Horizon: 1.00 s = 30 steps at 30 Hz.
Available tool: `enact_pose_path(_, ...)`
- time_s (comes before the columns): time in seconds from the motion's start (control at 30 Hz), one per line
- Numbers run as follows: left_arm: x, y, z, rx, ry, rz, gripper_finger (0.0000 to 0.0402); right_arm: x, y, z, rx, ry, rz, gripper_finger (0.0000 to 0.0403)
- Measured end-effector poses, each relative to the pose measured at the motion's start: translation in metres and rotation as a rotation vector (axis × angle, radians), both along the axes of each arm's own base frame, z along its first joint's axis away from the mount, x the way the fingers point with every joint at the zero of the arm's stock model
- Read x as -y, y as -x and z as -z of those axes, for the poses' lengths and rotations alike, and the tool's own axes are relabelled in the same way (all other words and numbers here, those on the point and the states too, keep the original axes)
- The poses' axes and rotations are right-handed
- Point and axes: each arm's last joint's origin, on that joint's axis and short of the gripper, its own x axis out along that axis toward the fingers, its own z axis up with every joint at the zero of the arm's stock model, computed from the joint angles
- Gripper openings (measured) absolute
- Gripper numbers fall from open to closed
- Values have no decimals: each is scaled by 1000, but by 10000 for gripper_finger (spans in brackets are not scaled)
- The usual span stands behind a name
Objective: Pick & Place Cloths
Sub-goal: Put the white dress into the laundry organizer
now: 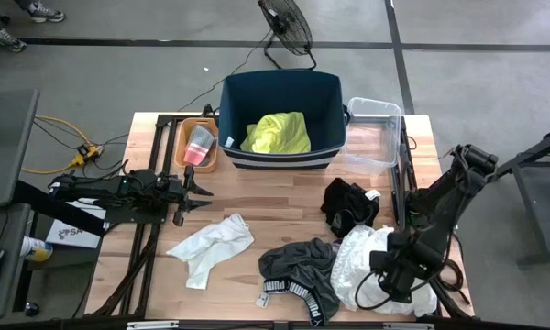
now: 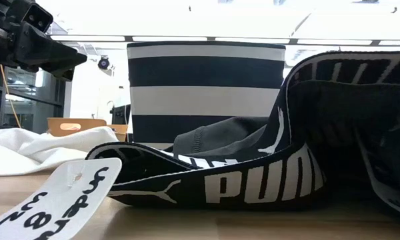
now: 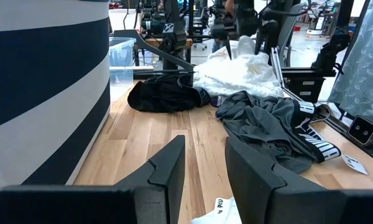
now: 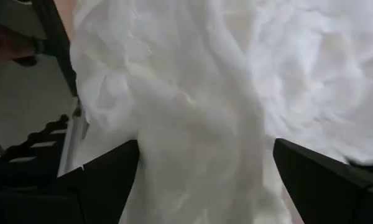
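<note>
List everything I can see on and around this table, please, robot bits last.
yellow shirt: one, yellow, inside the navy bin
navy bin: one, navy with white stripes, far middle of the table
orange tray: one, orange, left of the bin, holding something pink
clear box: one, see-through, right of the bin
white cloth: one, white, near left of the table
grey shorts: one, dark grey with lettered waistband, near middle
black cloth: one, black, right of middle
white heap: one, white, near right corner
fan: one, black, on the floor beyond
left tool: partly closed, empty, above the table's left
right tool: open, over the white heap
</note>
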Motion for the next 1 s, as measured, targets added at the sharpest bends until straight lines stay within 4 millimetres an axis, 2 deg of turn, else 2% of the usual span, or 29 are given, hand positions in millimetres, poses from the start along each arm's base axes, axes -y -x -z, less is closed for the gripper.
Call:
enact_pose_path(0.37,0,0,0,0,0,0,113,11,7,66,41,-64,7,365)
enact_pose_path(0.53,0,0,0,0,0,0,113,21,9,86,44,-94,85,365)
enact_pose_path(0.67,0,0,0,0,0,0,113,28,9,96,53,-98,121,365)
enact_pose_path(0.87,0,0,0,0,0,0,113,33,7,99,71,-81,115,363)
enact_pose_path(1.0,0,0,0,0,0,0,113,33,8,100,78,-73,82,340)
